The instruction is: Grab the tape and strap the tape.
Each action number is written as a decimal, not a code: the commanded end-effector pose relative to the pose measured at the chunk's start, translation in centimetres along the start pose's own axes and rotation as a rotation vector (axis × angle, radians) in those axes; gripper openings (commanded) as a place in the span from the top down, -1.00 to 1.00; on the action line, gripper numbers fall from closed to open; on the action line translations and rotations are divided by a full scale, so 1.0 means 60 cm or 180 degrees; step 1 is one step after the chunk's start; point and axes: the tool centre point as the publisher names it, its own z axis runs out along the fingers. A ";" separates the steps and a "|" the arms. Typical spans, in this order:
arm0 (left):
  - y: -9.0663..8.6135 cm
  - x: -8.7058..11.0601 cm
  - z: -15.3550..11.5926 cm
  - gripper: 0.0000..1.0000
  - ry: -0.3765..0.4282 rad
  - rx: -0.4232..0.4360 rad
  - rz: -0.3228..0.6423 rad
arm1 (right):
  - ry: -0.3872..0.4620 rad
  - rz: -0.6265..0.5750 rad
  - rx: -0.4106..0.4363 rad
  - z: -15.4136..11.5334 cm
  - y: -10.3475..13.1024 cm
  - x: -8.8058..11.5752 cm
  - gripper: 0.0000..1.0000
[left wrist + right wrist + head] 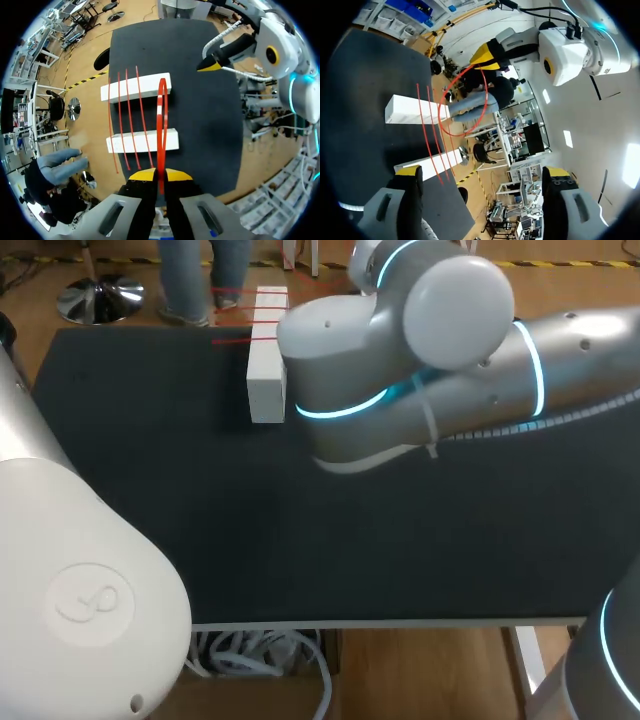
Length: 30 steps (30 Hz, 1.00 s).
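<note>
Tape ring (pixel 161 125), red, pinched in left end effector (pixel 160 175) above 2 white blocks (pixel 142 141); right end effector (pixel 482 172) gapes wide.

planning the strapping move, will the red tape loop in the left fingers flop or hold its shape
Probably springy, not limp: the red tape loop stands in an open arc from the left fingers. Thin, so likely light, easily twisted.

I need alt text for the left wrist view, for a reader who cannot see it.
The left gripper, jaws shut, holds an upright red tape loop over a black table. Ahead lie a near white block and a far white block, parallel, both crossed by red tape strands; the right gripper hangs beyond them.
</note>
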 end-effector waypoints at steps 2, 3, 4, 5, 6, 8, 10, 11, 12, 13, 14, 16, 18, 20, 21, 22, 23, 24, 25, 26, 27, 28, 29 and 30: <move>-0.001 0.001 0.000 1.00 0.0001 -0.0007 -0.0003 | 0.0025 -0.0006 -0.0037 -0.003 -0.007 -0.003 -1.00; -0.001 0.001 0.000 1.00 0.0001 -0.0007 -0.0003 | 0.0025 -0.0006 -0.0037 -0.003 -0.007 -0.003 -1.00; -0.001 0.001 0.000 1.00 0.0001 -0.0007 -0.0003 | 0.0025 -0.0006 -0.0037 -0.003 -0.007 -0.003 -1.00; -0.001 0.001 0.000 1.00 0.0001 -0.0007 -0.0003 | 0.0025 -0.0006 -0.0037 -0.003 -0.007 -0.003 -1.00; -0.001 0.001 0.000 1.00 0.0001 -0.0007 -0.0003 | 0.0025 -0.0006 -0.0037 -0.003 -0.007 -0.003 -1.00; -0.001 0.001 0.000 1.00 0.0001 -0.0007 -0.0003 | 0.0025 -0.0006 -0.0037 -0.003 -0.007 -0.003 -1.00; -0.001 0.001 0.000 1.00 0.0001 -0.0007 -0.0003 | 0.0025 -0.0006 -0.0037 -0.003 -0.007 -0.003 -1.00; 0.006 0.000 0.004 1.00 -0.0020 -0.0183 -0.0028 | 0.0025 -0.0006 -0.0037 -0.003 -0.007 -0.003 -1.00; 0.012 -0.001 0.010 1.00 -0.0029 -0.0281 -0.0025 | 0.0025 -0.0006 -0.0037 -0.003 -0.007 -0.003 -1.00; 0.019 -0.001 0.014 1.00 -0.0004 -0.0330 -0.0077 | 0.0025 -0.0006 -0.0037 -0.003 -0.007 -0.003 -1.00; 0.028 0.000 0.019 1.00 0.0043 -0.0326 -0.0106 | 0.0025 -0.0006 -0.0037 -0.003 -0.007 -0.003 -1.00; 0.043 0.003 0.030 1.00 0.0117 -0.0401 -0.0175 | 0.0025 -0.0006 -0.0037 -0.003 -0.007 -0.003 -1.00; 0.066 0.011 0.039 1.00 0.0190 -0.0462 -0.0231 | 0.0025 -0.0006 -0.0037 -0.003 -0.007 -0.003 -1.00; 0.084 0.021 0.044 1.00 0.0233 -0.0488 -0.0269 | 0.0025 -0.0006 -0.0037 -0.003 -0.007 -0.003 -1.00; 0.094 0.027 0.048 1.00 0.0267 -0.0515 -0.0305 | 0.0025 -0.0006 -0.0037 -0.003 -0.007 -0.003 -1.00; 0.102 0.032 0.052 1.00 0.0302 -0.0535 -0.0325 | 0.0025 -0.0006 -0.0037 -0.003 -0.007 -0.003 -1.00; 0.112 0.037 0.057 1.00 0.0324 -0.0538 -0.0362 | 0.0025 -0.0006 -0.0037 -0.003 -0.007 -0.003 -1.00; 0.121 0.040 0.062 1.00 0.0326 -0.0560 -0.0398 | 0.0025 -0.0006 -0.0037 -0.003 -0.007 -0.003 -1.00; 0.131 0.044 0.068 1.00 0.0343 -0.0581 -0.0431 | 0.0025 -0.0006 -0.0037 -0.003 -0.007 -0.003 -1.00; 0.140 0.048 0.073 1.00 0.0372 -0.0584 -0.0473 | 0.0025 -0.0006 -0.0037 -0.003 -0.007 -0.003 -1.00; 0.147 0.050 0.076 1.00 0.0345 -0.0584 -0.0493 | 0.0025 -0.0006 -0.0037 -0.003 -0.007 -0.003 -1.00; 0.155 0.053 0.080 1.00 0.0325 -0.0608 -0.0488 | 0.0025 -0.0006 -0.0037 -0.003 -0.007 -0.003 -1.00; 0.161 0.056 0.085 1.00 0.0292 -0.0616 -0.0510 | 0.0025 -0.0006 -0.0037 -0.003 -0.007 -0.003 -1.00; 0.166 0.059 0.089 1.00 0.0242 -0.0590 -0.0502 | 0.0025 -0.0006 -0.0037 -0.003 -0.007 -0.003 -1.00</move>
